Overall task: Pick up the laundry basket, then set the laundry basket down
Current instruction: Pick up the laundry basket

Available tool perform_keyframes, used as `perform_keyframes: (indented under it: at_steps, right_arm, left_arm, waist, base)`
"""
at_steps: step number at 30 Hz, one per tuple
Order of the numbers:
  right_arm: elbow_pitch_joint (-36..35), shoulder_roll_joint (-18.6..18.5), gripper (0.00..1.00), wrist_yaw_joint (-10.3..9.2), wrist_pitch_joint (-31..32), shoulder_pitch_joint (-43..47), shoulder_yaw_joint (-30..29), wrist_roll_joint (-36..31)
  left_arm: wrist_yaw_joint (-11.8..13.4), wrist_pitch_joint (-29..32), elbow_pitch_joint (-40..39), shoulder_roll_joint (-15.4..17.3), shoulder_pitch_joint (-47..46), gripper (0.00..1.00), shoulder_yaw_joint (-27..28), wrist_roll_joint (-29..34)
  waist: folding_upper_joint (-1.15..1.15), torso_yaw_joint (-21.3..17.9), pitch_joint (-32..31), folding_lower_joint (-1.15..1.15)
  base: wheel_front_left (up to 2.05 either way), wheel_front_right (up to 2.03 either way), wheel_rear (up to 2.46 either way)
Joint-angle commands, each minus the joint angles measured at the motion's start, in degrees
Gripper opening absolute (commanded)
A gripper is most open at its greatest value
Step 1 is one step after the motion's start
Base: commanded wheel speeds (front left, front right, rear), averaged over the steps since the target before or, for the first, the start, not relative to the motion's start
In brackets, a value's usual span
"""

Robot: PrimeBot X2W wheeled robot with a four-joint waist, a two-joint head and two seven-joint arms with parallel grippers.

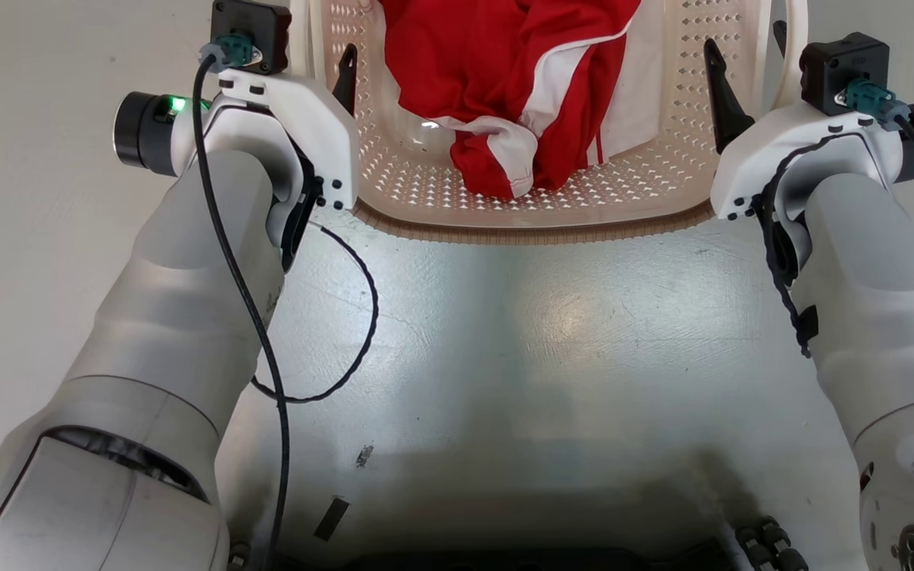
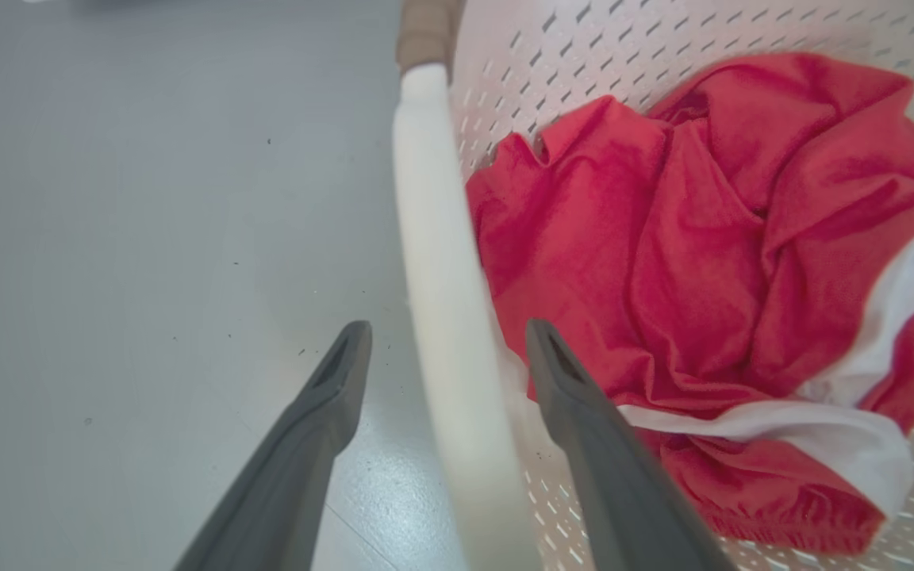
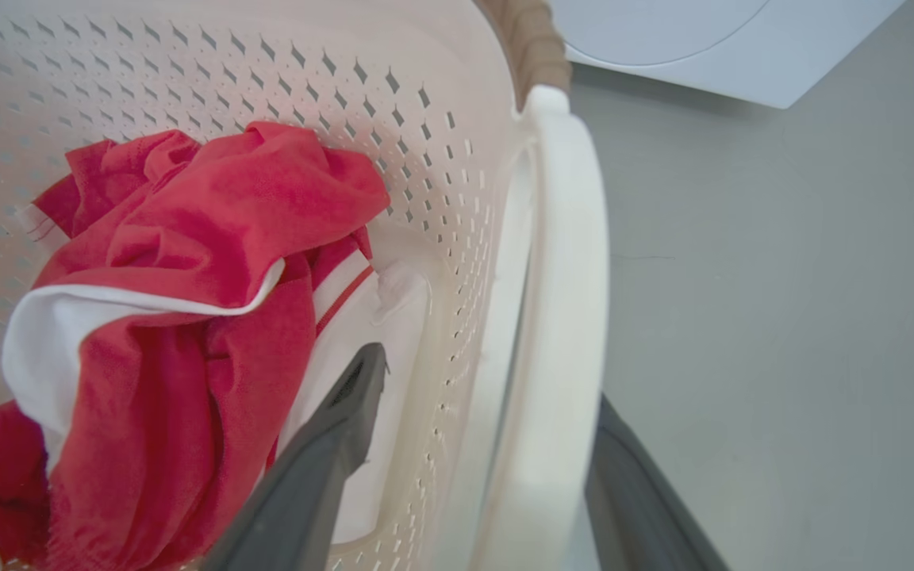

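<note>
The laundry basket [image 1: 528,231], cream-white and perforated with a brown woven-look rim band, sits at the top of the head view between my two arms. A red and white garment [image 1: 520,87] lies bunched inside it. My left gripper [image 2: 445,337] is open and straddles the basket's white left handle [image 2: 433,238], one finger outside over the floor and one inside by the cloth. My right gripper [image 3: 489,381] is open too, astride the white right handle [image 3: 568,277], with its outer finger partly hidden behind the handle. Whether the basket rests on the floor is unclear.
Pale grey floor [image 1: 552,341] stretches between the basket and my dark base [image 1: 505,551]. A white appliance [image 3: 703,40] stands just beyond the basket's right side. A loose black cable [image 1: 362,317] hangs from my left forearm.
</note>
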Motion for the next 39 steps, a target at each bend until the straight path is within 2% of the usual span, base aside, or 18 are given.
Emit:
perform_keyframes:
  at_steps: [1,13,14,15,28,35,39]
  right_arm:
    - [-0.27,1.28,1.00,0.35,-0.62,0.84,0.91,0.58]
    - [-0.36,1.28,1.00,0.35,-0.62,0.93,2.01,1.91]
    - [-0.34,1.28,0.65,0.35,-0.62,0.95,2.19,2.04]
    - [-0.42,1.28,0.00,0.35,-0.62,0.96,2.44,2.34]
    - [2.68,1.28,0.00,0.35,-0.24,2.13,3.78,3.08]
    - [5.43,1.28,0.00,0.35,1.03,3.31,6.93,5.58]
    - [6.83,1.28,0.00,0.35,3.18,5.37,11.27,9.54]
  left_arm:
    - [0.40,-0.04,-0.21,1.44,-0.15,1.00,0.28,-0.35]
    - [0.52,-0.05,0.57,1.44,-0.47,1.00,-1.21,-0.67]
    - [0.48,-0.07,0.62,1.44,-0.51,0.76,-1.36,-0.64]
    - [0.31,0.08,0.66,1.44,-0.55,0.00,-1.59,-0.59]
    - [1.04,0.05,1.04,1.44,0.67,0.00,-3.63,-0.52]
    - [0.96,0.86,1.16,1.44,4.21,0.00,-4.58,-1.79]
    - [0.98,1.50,0.90,1.44,7.97,0.00,-5.29,-3.46]
  waist:
    - [0.00,-0.03,-0.01,0.00]
    - [0.00,-0.60,0.18,0.00]
    - [0.00,-0.60,0.20,0.00]
    - [0.00,-0.60,0.19,0.00]
    - [0.00,-0.21,-2.37,0.00]
    - [0.00,-0.01,-6.89,0.00]
    - [0.00,-0.11,-11.61,0.00]
  base:
    - [0.00,0.00,0.00]
    - [0.00,0.00,0.00]
    - [0.00,0.00,0.00]
    - [0.00,0.00,0.00]
    - [0.00,0.00,0.00]
    - [0.00,0.00,0.00]
    - [0.00,0.00,0.00]
